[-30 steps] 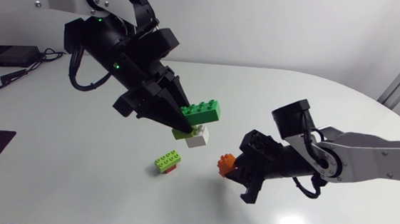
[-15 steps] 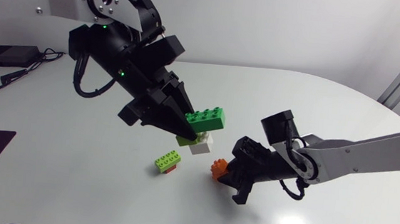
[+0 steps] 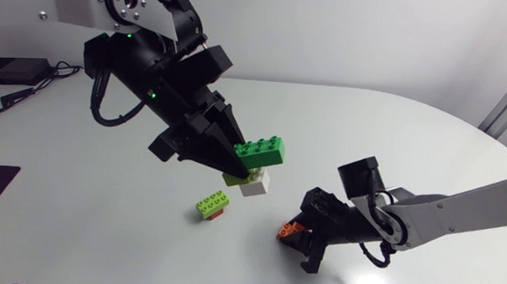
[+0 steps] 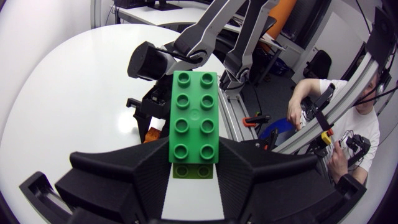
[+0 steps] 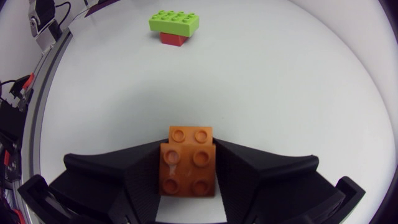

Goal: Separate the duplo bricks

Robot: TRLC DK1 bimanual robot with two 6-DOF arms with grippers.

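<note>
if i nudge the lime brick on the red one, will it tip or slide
Likely stiff: the lime brick looks like hard plastic. It overhangs the narrower red brick below, so a push on its end may tip the pair. On the glossy table, a low push probably slides them.

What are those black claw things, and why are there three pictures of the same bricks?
Those are two robot arms working at a white table. One picture is taken from above and shows both arms. The other two come from little cameras riding on each arm, looking out over its tool. The left tool pinches a dark green brick, and a white brick hangs lowest in the stack stuck beneath it. The right tool pinches an orange brick. On the table lies a light green brick, sitting on a red brick.
</note>
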